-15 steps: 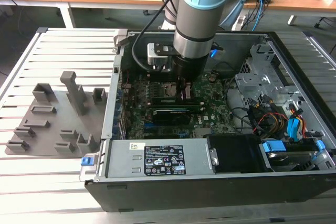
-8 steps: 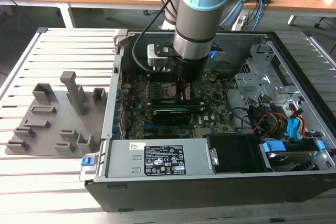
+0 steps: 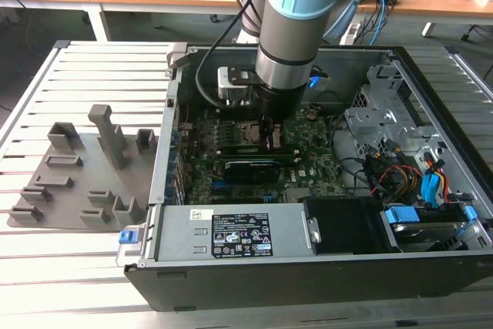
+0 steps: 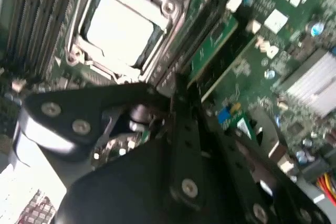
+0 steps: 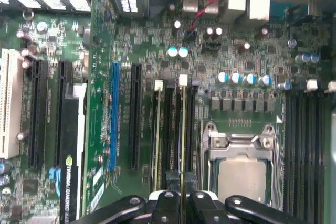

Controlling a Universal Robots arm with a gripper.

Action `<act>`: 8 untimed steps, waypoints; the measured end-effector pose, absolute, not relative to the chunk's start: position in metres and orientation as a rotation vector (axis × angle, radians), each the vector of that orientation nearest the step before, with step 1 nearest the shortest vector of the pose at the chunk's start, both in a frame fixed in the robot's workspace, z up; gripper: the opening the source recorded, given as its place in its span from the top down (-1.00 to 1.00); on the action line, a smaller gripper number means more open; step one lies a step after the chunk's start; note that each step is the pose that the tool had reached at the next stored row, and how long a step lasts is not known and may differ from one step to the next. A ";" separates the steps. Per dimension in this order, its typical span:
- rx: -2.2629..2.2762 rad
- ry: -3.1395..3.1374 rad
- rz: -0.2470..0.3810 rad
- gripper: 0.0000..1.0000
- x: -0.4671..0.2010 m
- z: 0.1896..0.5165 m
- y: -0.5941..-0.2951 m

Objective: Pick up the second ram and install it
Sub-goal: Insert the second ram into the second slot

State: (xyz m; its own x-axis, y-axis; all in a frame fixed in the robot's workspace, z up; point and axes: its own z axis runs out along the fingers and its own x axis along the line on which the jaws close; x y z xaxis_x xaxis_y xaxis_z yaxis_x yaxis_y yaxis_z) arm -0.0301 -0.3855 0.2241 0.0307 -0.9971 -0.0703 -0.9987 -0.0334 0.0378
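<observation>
In the exterior view, the arm reaches down into the open computer case [image 3: 400, 82], its gripper [image 3: 269, 132] low over the motherboard [image 3: 308, 163] beside the processor socket [image 3: 245, 130]. The black card [image 3: 250, 169] lies just toward six o'clock of it. The grey holder blocks [image 3: 85, 171] sit well apart at nine o'clock, outside the case.

In the second wrist view, the second ram [image 4: 212, 40] stands edge-up between socket and heatsink [image 4: 315, 80], running toward one o'clock from the fingers [image 4: 181, 124].

In the first wrist view, the jaws clamp the second ram [image 5: 182, 129] at six o'clock; a neighbouring stick [image 5: 158, 135] sits just beside it, the socket [image 5: 239, 166] near.
</observation>
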 end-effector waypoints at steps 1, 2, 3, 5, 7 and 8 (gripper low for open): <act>-2.240 2.168 0.120 0.72 -0.031 0.224 -0.385; -2.240 2.169 0.120 0.72 -0.031 0.224 -0.386; -2.240 2.169 0.120 0.72 -0.031 0.223 -0.386; -2.240 2.169 0.120 0.72 -0.031 0.221 -0.385; -2.240 2.169 0.120 0.72 -0.031 0.220 -0.386; -2.239 2.169 0.121 0.72 -0.031 0.220 -0.385</act>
State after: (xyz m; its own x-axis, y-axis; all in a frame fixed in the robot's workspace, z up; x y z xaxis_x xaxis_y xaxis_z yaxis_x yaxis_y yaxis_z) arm -0.0308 -0.3855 0.2197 0.0307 -0.9970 -0.0706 -0.9987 -0.0334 0.0381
